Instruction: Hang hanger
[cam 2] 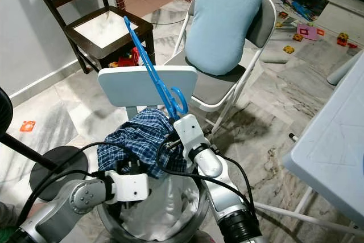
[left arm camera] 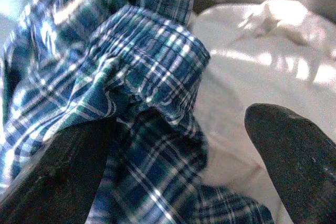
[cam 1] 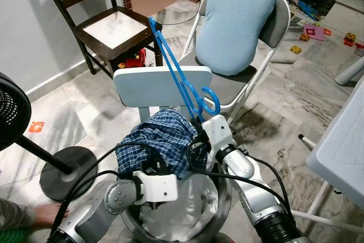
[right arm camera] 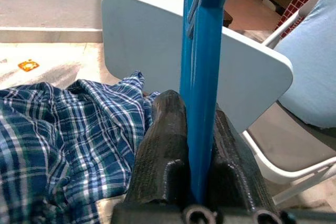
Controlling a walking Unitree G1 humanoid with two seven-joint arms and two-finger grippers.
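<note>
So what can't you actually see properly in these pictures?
- Basket: its rim is mostly covered by the arms and the white cloth.
- Blue hanger: its lower end is hidden inside the right tool, shut on it.
- Left tool: open over the plaid shirt; head views hide its fingers behind its own body.
- Person's hand: cut off by the frame edge.

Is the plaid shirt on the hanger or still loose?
Loose. The plaid shirt lies bunched over the basket; the right gripper holds the bare blue hanger above it.

I see a shiny marble floor (cam 1: pixel 284 95) and a grey wall (cam 1: pixel 28 21). A dark wooden chair (cam 1: pixel 108 24) stands near a folding chair (cam 1: pixel 259 66) — small toys (cam 1: pixel 327 35) lie scattered behind.
</note>
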